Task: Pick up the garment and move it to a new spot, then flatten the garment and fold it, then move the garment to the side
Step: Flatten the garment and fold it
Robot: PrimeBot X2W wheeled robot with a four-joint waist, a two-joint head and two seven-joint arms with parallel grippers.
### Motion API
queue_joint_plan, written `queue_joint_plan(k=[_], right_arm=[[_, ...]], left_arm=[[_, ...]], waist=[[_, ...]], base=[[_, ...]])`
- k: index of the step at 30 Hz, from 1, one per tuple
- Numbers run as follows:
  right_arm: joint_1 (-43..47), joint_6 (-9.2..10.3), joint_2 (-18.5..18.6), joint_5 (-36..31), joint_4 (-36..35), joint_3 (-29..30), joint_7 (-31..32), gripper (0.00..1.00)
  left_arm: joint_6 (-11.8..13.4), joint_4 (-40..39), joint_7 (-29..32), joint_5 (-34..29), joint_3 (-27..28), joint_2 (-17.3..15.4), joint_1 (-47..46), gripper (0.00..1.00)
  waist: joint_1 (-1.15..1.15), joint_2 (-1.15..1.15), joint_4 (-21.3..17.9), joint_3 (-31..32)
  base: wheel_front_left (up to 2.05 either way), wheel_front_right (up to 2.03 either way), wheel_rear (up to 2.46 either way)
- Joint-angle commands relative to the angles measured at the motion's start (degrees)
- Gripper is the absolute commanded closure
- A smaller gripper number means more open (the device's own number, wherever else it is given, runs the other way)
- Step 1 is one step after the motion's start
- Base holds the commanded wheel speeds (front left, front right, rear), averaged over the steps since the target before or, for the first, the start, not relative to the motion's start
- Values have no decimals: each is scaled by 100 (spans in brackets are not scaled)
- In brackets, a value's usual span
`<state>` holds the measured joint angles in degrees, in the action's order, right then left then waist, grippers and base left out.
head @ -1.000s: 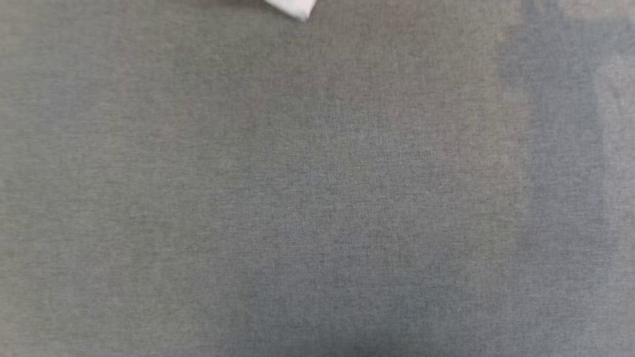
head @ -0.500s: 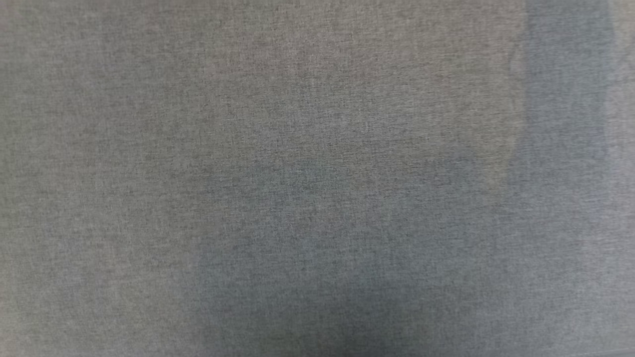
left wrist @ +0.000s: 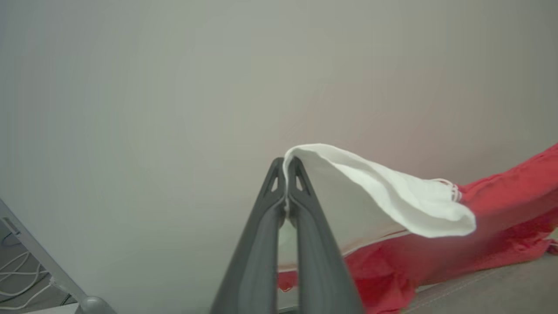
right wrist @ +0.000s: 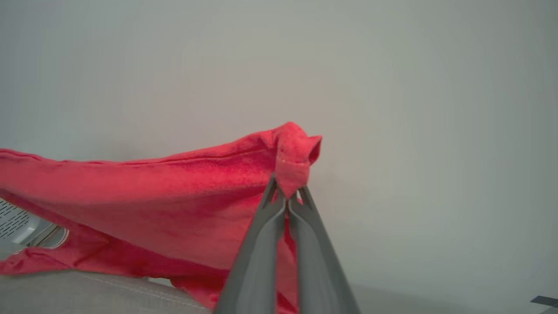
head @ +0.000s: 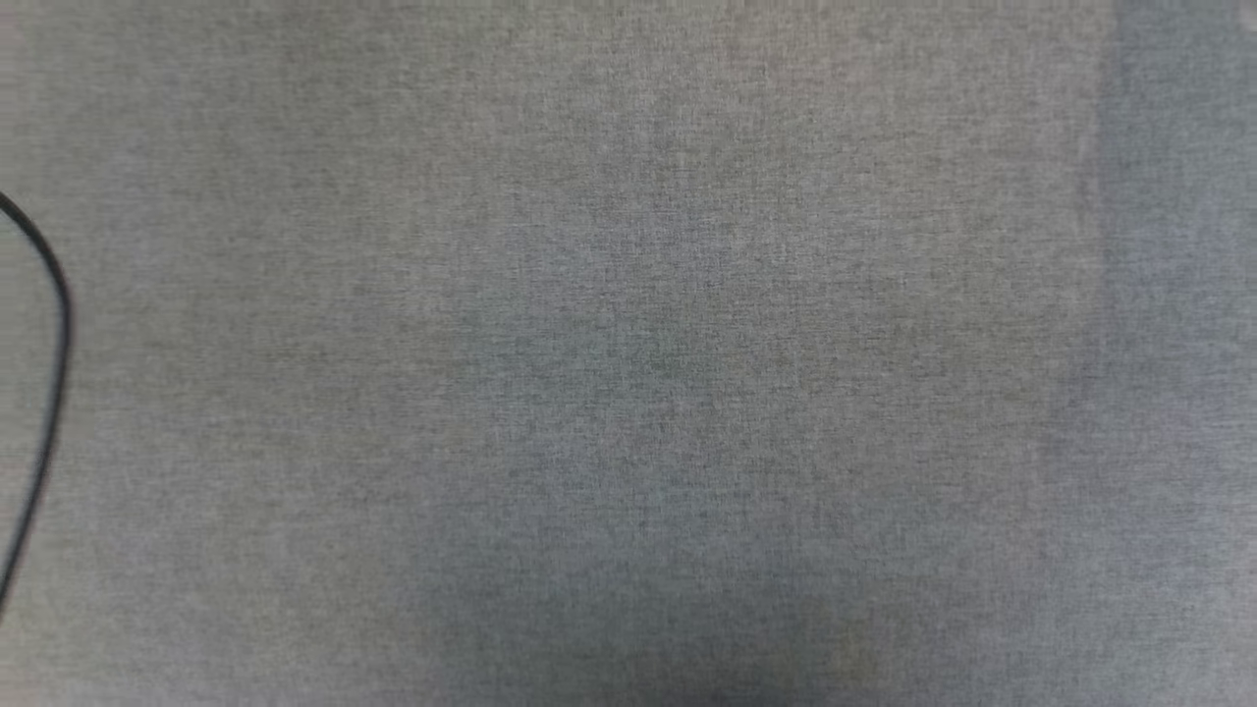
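Both hands are loaded, with nothing left to reach for.

- The left gripper (left wrist: 286, 174) has its fingers pinched together on the edge of the white sleeve (left wrist: 392, 196). In the left wrist view the garment (left wrist: 501, 209) runs away from the tips toward 3–4 o'clock. The sleeve comes first, then the striped trim (left wrist: 453, 189), then the red body.
- The right gripper (right wrist: 287, 192) is clamped on a bunched red corner. In the right wrist view the cloth trails off toward 9 o'clock.
- So the shirt hangs slung between the two arms, lifted, with its long axis running gripper to gripper. Neither arm is nearer, since each holds one end.
- The lower red folds sag toward the grey fabric surface (head: 628, 353), at 4–5 o'clock in the left wrist view and 8 o'clock in the right. I can't tell whether they touch it or just clear it.
- My read is that this is the carry or spread phase. The next move turns on drawing the two ends apart along that axis and lowering evenly. The body is slack and creased, so an uneven drop would probably bunch it.
- A black cable (head: 54, 324) sits at 9 o'clock in the head view. It's a likely snag if the cloth lands that far over.

There's no readable writing, brand or label on the cloth faces turned toward the cameras.
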<state>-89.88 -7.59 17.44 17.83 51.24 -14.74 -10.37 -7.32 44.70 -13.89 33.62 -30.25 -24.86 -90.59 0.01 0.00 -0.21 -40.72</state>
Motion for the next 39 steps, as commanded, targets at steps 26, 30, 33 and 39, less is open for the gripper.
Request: queue_joint_plan(k=[26, 30, 33, 39], right_arm=[[4824, 10, 1329, 2696, -1369, -2304, -147, 100], [5237, 10, 1336, 2905, -1375, -2276, -239, 100], [5559, 10, 1402, 3047, -1383, -2236, -291, 100], [6238, 10, 1617, 3249, -1460, -2266, -276, 100]], left_arm=[[239, -1589, 911, 1832, -862, -368, 5895, 100], [325, -2121, 1171, 1972, -939, -595, 6400, 100], [441, -2559, 1237, 2018, -968, -758, 6736, 100], [511, -3263, 1560, 2154, -1160, -1027, 7329, 100]], waist=[[-1, 0, 699, 2897], [-1, 0, 787, 3140], [-1, 0, 817, 3301], [-1, 0, 788, 3659]], base=[[0, 0, 0], [0, 0, 0], [0, 0, 0], [0, 0, 0]])
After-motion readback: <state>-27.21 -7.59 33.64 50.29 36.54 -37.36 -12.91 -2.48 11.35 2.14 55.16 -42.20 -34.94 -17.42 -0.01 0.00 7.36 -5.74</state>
